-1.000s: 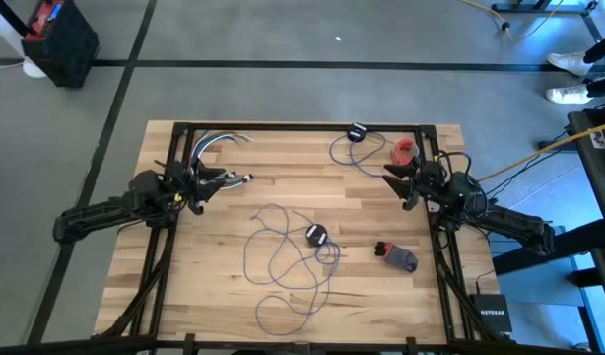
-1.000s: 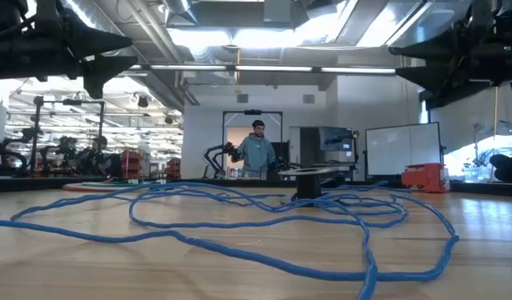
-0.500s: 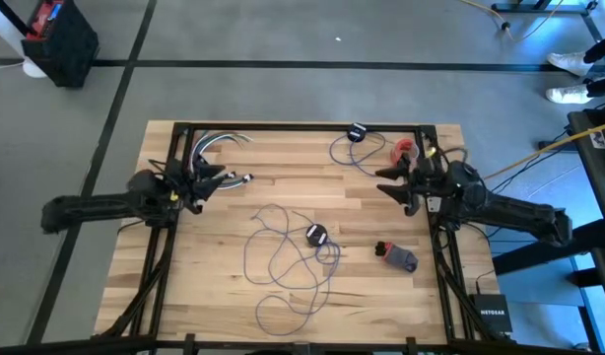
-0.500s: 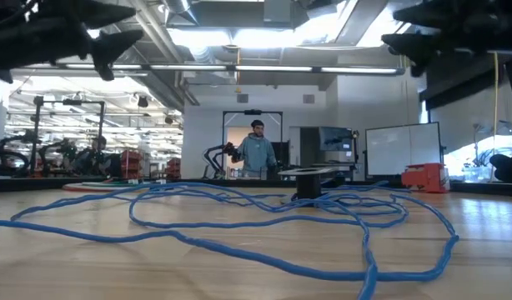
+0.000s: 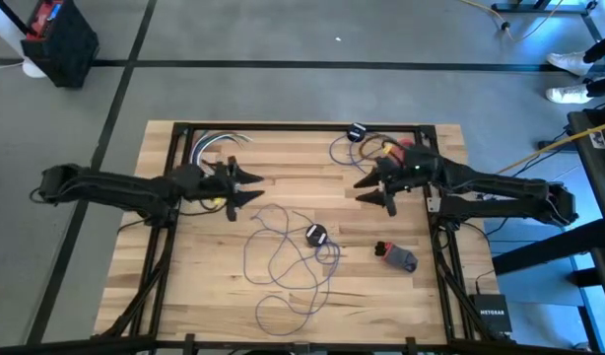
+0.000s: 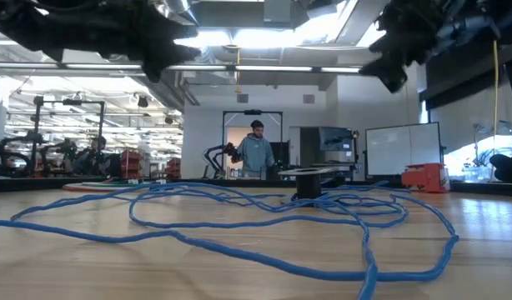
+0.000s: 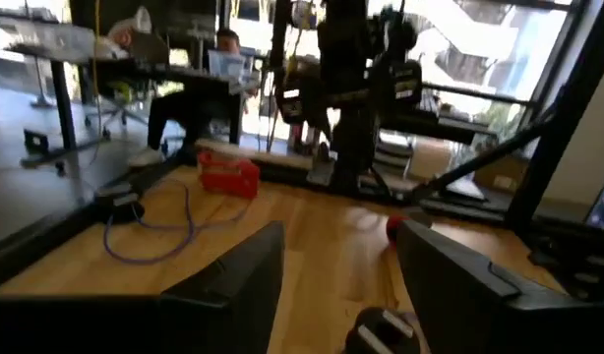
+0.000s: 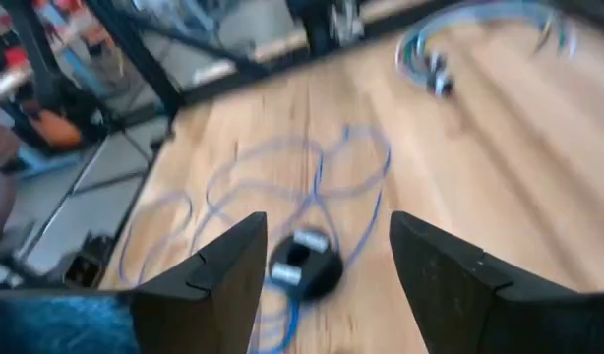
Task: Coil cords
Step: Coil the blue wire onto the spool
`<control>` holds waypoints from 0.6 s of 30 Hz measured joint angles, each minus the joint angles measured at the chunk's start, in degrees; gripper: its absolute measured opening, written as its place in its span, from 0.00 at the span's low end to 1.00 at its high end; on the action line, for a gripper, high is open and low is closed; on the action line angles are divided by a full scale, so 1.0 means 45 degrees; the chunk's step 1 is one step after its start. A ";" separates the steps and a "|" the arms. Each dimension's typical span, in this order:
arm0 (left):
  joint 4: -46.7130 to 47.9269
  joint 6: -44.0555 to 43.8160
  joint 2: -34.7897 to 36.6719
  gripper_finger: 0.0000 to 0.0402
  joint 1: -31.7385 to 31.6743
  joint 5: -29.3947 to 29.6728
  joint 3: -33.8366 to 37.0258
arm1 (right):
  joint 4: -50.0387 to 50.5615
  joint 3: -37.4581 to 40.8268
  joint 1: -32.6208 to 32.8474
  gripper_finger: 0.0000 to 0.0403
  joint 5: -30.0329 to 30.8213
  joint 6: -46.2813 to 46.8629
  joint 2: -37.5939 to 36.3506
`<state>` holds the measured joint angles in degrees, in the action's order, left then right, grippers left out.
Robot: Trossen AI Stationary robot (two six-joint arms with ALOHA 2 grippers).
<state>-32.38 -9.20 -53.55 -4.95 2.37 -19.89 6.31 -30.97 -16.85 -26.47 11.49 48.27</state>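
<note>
The loose cord (image 5: 283,258) is seen sprawled between and nearer the table's front than the left gripper (image 5: 245,187) and right gripper (image 5: 369,187), both held partly open and empty.

A wooden desk (image 5: 283,168) lies under me, framed by a black rail. Near its far right corner sits a red object (image 7: 228,175). A small dark and grey item (image 5: 397,256) rests toward the right edge. Beyond the desk, a person (image 6: 256,153) in a light hoodie stands in a doorway.
</note>
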 joint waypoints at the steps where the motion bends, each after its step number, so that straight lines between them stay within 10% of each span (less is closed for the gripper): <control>1: 0.0048 -0.0063 -0.0314 0.48 0.0019 0.0000 -0.0114 | 0.0182 0.0071 0.0314 0.55 0.0182 -0.0009 0.0141; 11: -0.0063 0.0556 -0.2231 0.48 -0.0005 -0.0014 -0.0734 | -0.1062 0.1097 0.5003 0.55 0.6069 -0.1600 0.3060; 18: -0.0943 0.1479 -0.2391 0.48 -0.0039 0.0000 -0.0730 | -0.3834 0.1085 0.6409 0.55 0.7676 -0.5111 0.5698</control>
<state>-36.63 -2.54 -64.31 -5.13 2.37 -23.18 -10.94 -26.09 11.99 8.08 -11.51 73.91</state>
